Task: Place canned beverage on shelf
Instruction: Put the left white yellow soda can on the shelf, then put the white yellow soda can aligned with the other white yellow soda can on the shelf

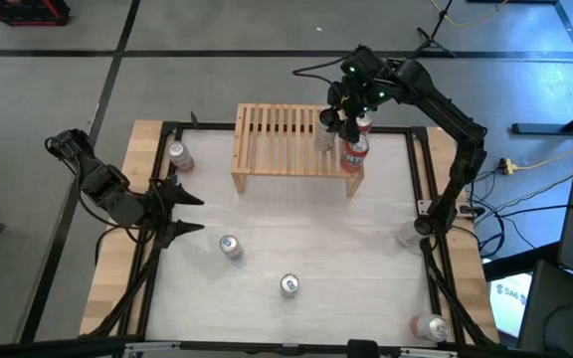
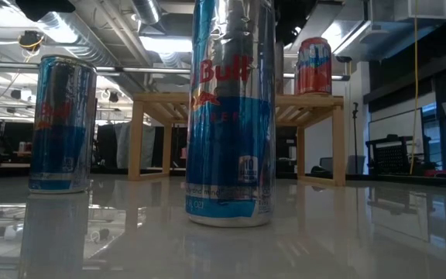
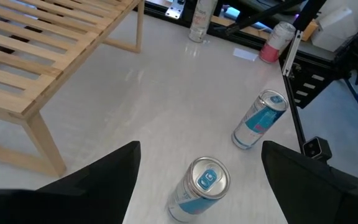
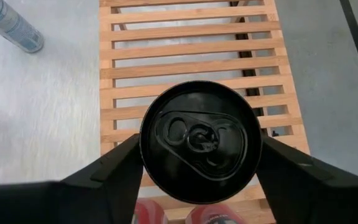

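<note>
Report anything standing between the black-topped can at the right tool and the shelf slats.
Nothing visible does. In the right wrist view the black-topped can sits at the right tool directly over bare slats of the shelf. Two red cans stand beside it, not beneath.

shelf (image 1: pixel 286 139): pale natural wood, top striped by parallel slats
can on shelf (image 2: pixel 314 67): red-orange with blue and silver markings
black-topped can (image 4: pixel 199 142): glossy black lid
nearest can (image 2: pixel 231 108): silver and blue, red lettering
table (image 1: pixel 316 239): glossy white, light-wood border, black frame
left gripper (image 3: pixel 197 180): dark, matte
right gripper (image 4: pixel 197 168): dark
</note>
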Robot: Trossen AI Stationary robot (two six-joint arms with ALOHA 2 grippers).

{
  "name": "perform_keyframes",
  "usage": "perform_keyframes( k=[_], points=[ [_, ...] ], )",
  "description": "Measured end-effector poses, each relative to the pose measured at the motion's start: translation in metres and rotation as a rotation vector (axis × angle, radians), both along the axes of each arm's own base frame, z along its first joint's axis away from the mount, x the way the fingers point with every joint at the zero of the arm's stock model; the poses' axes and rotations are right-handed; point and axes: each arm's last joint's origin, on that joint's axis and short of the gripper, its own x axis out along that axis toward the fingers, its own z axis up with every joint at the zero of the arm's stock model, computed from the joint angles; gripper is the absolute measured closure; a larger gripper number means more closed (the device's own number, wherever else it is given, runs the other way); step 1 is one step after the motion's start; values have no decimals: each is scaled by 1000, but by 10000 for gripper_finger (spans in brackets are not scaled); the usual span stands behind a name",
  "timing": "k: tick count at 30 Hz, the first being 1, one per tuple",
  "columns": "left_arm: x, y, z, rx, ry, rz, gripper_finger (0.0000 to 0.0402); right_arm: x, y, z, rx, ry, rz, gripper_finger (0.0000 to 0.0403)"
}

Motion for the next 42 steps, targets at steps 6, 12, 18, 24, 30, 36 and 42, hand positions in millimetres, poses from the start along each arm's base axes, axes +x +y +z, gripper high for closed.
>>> perform_keyframes(
  k=[6, 12, 18, 24, 30, 36, 42],
  points=[
    [0, 0, 0, 0, 0, 0, 77, -3, 2, 5, -20, -16, -6, 73],
    [0, 0, 0, 42, 2, -21, 77, -7, 3, 18, -65, -54, -21, 53],
    [0, 0, 0, 72, 2, -35, 77, -17, 10, 45, -96, -132, -55, 54],
    [0, -1, 0, -21, 3, -18, 77, -20, 44, 67, 37, -234, -51, 54],
    [0, -1, 0, -9, 0, -16, 77, -11, 97, 71, 175, -225, -38, 54],
    [0, -2, 0, -29, 19, -61, 77, -3, 150, 70, 341, -177, -85, 54],
    [0, -2, 0, -3, 23, -74, 77, -6, 209, 66, 400, -113, -203, 54]
  ],
)
